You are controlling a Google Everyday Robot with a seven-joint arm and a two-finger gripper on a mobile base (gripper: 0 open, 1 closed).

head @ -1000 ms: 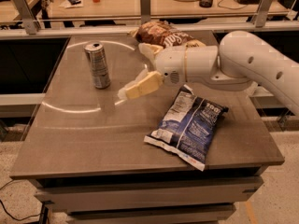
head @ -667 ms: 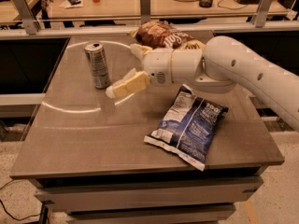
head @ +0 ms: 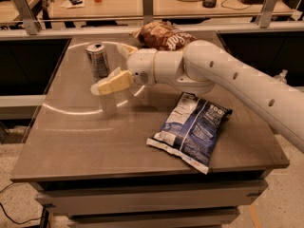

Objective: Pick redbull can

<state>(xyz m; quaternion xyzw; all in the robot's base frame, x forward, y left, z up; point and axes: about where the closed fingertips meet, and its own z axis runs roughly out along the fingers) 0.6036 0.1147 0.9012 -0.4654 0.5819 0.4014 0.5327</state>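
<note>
The redbull can [head: 97,60], slim and silvery-grey with a pull-tab top, stands upright at the back left of the grey table [head: 71,141]. My gripper [head: 108,68] is right beside the can on its right side and looks open. One pale finger [head: 111,83] reaches in front of the can's base. The other finger [head: 125,49] shows behind and to the right of the can. The white arm comes in from the right. I cannot tell whether the fingers touch the can.
A brown chip bag [head: 164,36] lies at the back of the table, just behind the wrist. A blue chip bag [head: 192,127] lies flat at the front right. A desk [head: 118,4] with clutter runs behind the table.
The gripper has moved left across the table to the can, and its fingers now stand on either side of the can's right flank. The can and both bags have not moved.
</note>
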